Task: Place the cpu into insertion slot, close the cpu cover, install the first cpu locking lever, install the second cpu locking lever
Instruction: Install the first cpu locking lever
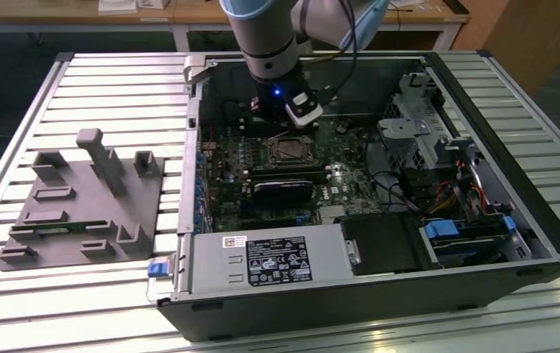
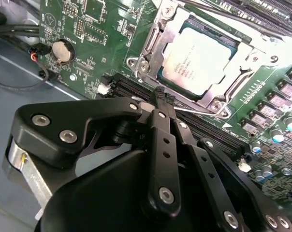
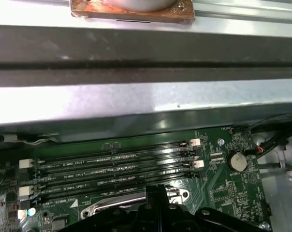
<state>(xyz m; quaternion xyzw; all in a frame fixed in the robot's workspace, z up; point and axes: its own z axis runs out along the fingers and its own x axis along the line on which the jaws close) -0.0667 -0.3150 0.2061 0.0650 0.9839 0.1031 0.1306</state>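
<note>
Fingers [image 2: 158, 133] of the gripper [image 2: 161, 99] are drawn together into a narrow tip in the second wrist view, with nothing visible between them. The tip hangs just beside the insertion slot [image 1: 291, 151], which lies near the middle of the exterior view, inside the open computer case [image 1: 193, 73]. The cpu [image 2: 197, 58] lies flat in the slot, and the cpu cover [image 2: 154, 44] is folded down around it. What looks like a locking lever [image 2: 201, 111] runs along the near rim. Whether the tip touches it cannot be told. A grey fixture [image 1: 83, 198] sits on the exterior view's left.
</note>
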